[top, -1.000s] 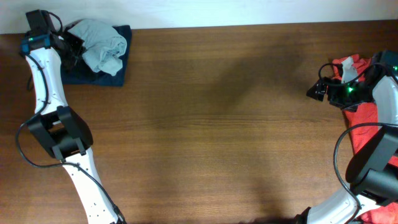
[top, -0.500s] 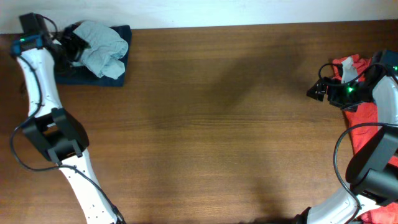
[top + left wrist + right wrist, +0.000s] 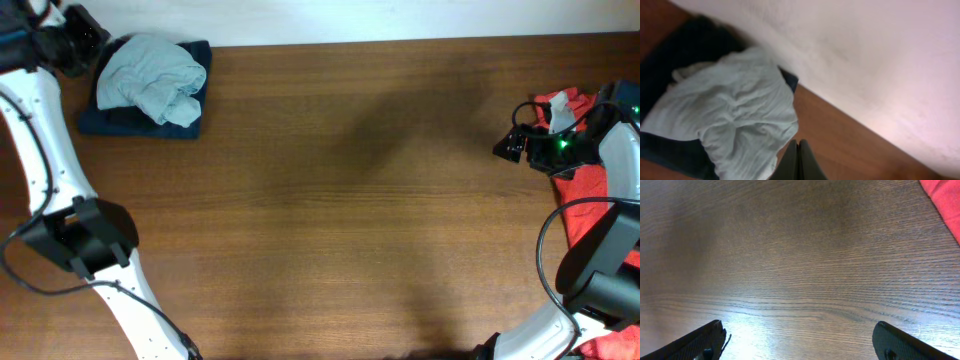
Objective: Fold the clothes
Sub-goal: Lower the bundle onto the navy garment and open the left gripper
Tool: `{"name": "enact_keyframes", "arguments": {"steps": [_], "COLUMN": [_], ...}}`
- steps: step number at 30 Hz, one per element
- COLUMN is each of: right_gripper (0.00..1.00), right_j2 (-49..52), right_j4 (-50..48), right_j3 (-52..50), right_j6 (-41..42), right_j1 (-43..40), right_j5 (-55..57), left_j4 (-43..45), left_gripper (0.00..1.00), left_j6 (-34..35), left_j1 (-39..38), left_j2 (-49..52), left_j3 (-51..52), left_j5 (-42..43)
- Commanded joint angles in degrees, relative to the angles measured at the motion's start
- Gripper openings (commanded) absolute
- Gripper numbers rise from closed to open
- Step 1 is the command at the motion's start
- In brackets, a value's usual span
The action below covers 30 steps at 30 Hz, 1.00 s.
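Left gripper (image 3: 798, 146) pinched together, empty, raised well above crumpled pale grey-blue cotton T-shirt (image 3: 735, 115): risk of snagging dark navy garment (image 3: 140, 122) beneath it too.

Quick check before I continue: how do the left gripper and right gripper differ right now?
The left gripper is shut, fingers pressed together; the right gripper is wide open. The left is raised at the far-left corner of the table, well above the crumpled grey-blue T-shirt; the right hangs near the right edge by the red T-shirt, over bare wood. Shared: neither holds any cloth.
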State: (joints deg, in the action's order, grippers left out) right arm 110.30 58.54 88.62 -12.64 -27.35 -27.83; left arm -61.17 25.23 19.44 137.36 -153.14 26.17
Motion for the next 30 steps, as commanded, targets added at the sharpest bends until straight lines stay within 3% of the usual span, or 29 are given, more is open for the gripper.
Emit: {"name": "enact_keyframes", "arguments": {"steps": [1,5,12,21,24,30], "right_gripper": [0.99,0.99,0.99,0.99,0.99,0.99], "right_j2": [-0.3,-0.3,-0.3,-0.3,-0.3,-0.3], "right_j4": [0.2,0.2,0.2,0.2,0.2,0.2], "right_j3": [0.8,0.8,0.8,0.8,0.8,0.8], "right_j6": [-0.5,-0.4,-0.4,-0.4,-0.5,-0.5], "right_j1": [0.0,0.0,0.0,0.0,0.0,0.0], "right_j5": [0.5,0.5,0.5,0.5,0.5,0.5], "left_j4": [-0.6,-7.5,-11.6,-11.3,-8.2,-6.9], "left_gripper": [0.00,0.00,0.01,0.01,0.10,0.09], "left_j6": [-4.4,-4.5,-6.5,-6.4,-6.1,-3.7], "left_j1": [0.4,1.2,1.3,1.3,1.5,2.2], "left_j2": [7.3,13.3,18.4,7.8,6.6,7.3], "left_j3": [0.5,0.5,0.5,-5.3,-5.3,-4.1], "left_j5": [3.5,0.5,-0.7,1.1,1.0,-7.3]}}
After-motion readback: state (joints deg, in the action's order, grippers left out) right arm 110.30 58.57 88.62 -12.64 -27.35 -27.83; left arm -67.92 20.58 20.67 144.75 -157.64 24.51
